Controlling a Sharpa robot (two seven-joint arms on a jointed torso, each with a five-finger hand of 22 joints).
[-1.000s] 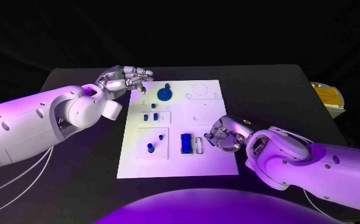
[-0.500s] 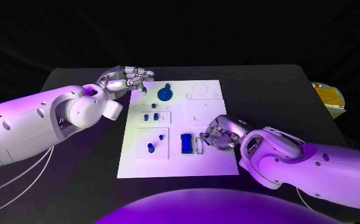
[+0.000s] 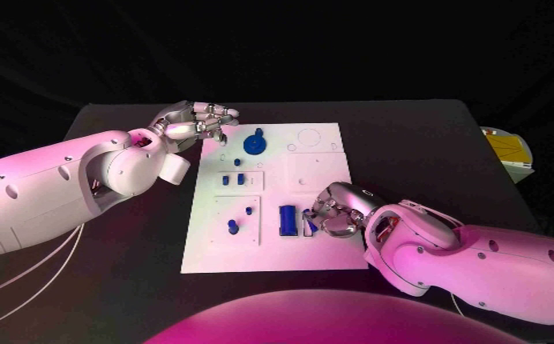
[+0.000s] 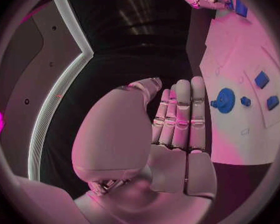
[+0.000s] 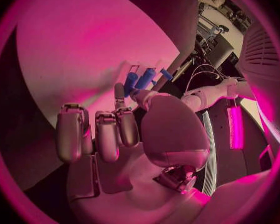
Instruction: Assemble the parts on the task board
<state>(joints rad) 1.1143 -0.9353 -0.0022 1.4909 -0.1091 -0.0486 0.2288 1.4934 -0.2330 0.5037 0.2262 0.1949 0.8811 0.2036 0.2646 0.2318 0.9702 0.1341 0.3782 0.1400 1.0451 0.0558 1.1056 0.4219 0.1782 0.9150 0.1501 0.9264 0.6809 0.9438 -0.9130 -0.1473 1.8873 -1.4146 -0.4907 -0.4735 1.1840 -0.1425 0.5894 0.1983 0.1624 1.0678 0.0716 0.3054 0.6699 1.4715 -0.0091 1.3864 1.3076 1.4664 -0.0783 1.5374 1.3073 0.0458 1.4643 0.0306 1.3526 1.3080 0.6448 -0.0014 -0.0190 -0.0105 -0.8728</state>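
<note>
Right hand (image 3: 331,214) at the board's (image 3: 327,254) right edge, fingers curled, holding a small blue piece at the fingertips — long blue bar (image 3: 285,218) lies just to its left, lengthwise up the board. Left hand (image 3: 192,123) empty, fingers together, far corner.

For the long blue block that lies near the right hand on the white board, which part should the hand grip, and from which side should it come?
Judging from the head view, the long blue block lies flat on the task board, its length running away from the robot. Pinch across its two long sides near the middle, coming down from above. The right hand is beside it, on the block's right; a narrow slot lies between them, so keep the fingers clear of that.
</note>
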